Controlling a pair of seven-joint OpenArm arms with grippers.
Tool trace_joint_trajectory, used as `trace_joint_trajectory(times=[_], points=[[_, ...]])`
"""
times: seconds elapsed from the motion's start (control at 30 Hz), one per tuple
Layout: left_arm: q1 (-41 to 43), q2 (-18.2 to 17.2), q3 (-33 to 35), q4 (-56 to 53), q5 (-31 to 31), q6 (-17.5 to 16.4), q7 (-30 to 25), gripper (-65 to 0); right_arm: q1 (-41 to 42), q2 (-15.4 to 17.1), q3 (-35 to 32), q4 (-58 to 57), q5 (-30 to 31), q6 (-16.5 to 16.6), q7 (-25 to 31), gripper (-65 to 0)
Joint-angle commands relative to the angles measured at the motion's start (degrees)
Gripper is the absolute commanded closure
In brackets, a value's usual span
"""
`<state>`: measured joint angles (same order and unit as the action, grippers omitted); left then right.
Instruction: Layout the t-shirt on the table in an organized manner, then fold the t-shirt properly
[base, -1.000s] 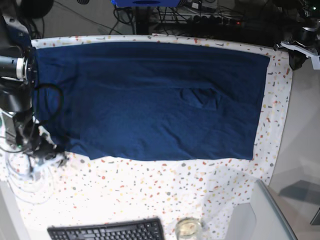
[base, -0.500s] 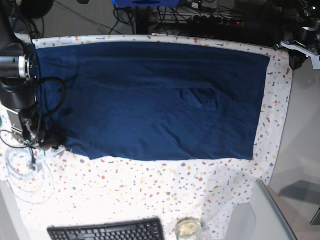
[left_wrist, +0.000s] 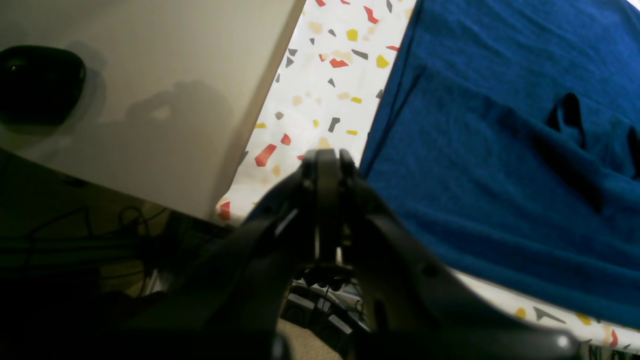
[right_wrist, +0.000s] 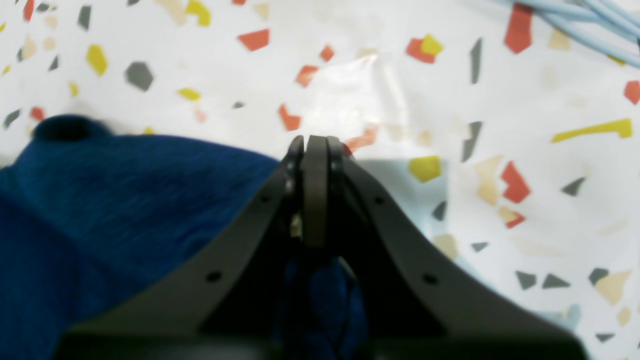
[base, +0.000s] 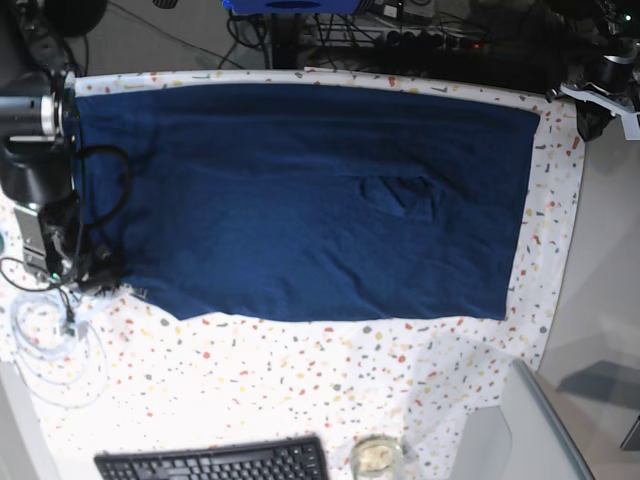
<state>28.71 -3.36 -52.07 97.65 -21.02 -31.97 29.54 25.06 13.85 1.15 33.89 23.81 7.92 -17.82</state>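
The navy t-shirt (base: 300, 190) lies spread flat across the speckled table (base: 300, 380), with a small fold near its middle. My right gripper (base: 95, 270) is at the shirt's near left corner. In the right wrist view its jaws (right_wrist: 310, 142) are shut at the edge of the blue fabric (right_wrist: 125, 200), and some cloth shows between the finger bases. My left gripper (left_wrist: 327, 156) is shut and holds nothing; it hangs over the table's far right corner beside the shirt's edge (left_wrist: 500, 150). In the base view both arms show.
A black keyboard (base: 215, 462) and a small glass jar (base: 377, 455) sit at the front edge. Coiled white cable (base: 55, 350) lies at the front left. A plain grey surface (left_wrist: 150, 100) with a black object (left_wrist: 37, 82) borders the right side. Cables crowd the back.
My right arm has moved away from the front edge onto the shirt's left corner, and its jaws have shut there. The left arm has not moved.
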Motion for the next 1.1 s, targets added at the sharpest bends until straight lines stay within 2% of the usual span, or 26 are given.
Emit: trace_joint_trajectory(times=[0.0, 0.17, 0.27, 0.6, 0.67, 0.8, 0.9, 0.97, 1.07], points=[[0.3, -0.9, -0.4, 0.9, -0.6, -0.2, -1.3, 0.0, 0.4, 0.6, 0.3, 4.5, 0.6, 0.1, 0.5, -0.3], [0.3, -0.9, -0.4, 0.9, -0.6, -0.2, -1.3, 0.0, -5.7, 0.5, 0.4, 21.5, 0.7, -0.1, -5.5, -0.2], [0.3, -0.9, -0.4, 0.9, -0.7, -0.2, -1.3, 0.0, -7.0, 0.4, 0.5, 26.3, 0.6, -0.1, -8.2, -0.2], [0.3, -0.9, -0.6, -0.9, -0.7, -0.2, -1.3, 0.0, -7.3, 0.3, 0.5, 26.9, 0.5, -0.1, -9.6, -2.0], [0.3, -0.9, -0.7, -1.3, -0.8, -0.2, -1.3, 0.0, -6.7, 0.6, 0.5, 26.8, 0.5, -0.1, -9.6, -9.2], [0.3, -0.9, -0.8, -1.7, -0.8, -0.2, -1.4, 0.0, -6.7, 0.7, 0.5, 26.8, 0.3, -0.1, -9.7, -33.5], [0.3, -0.9, -0.8, -1.4, -0.8, -0.2, -1.4, 0.0, -6.3, 0.7, 0.5, 25.0, 0.3, -0.1, -9.7, -46.2], [0.3, -0.9, -0.6, -1.2, -0.8, -0.2, -1.3, 0.0, -4.4, 0.7, 0.5, 21.2, 0.3, -0.1, -9.7, -48.9], [0.3, -0.9, -0.5, -1.2, -0.8, -0.2, -1.3, 0.0, -1.3, 0.7, 0.5, 13.0, 0.3, -0.1, -9.7, -48.8]])
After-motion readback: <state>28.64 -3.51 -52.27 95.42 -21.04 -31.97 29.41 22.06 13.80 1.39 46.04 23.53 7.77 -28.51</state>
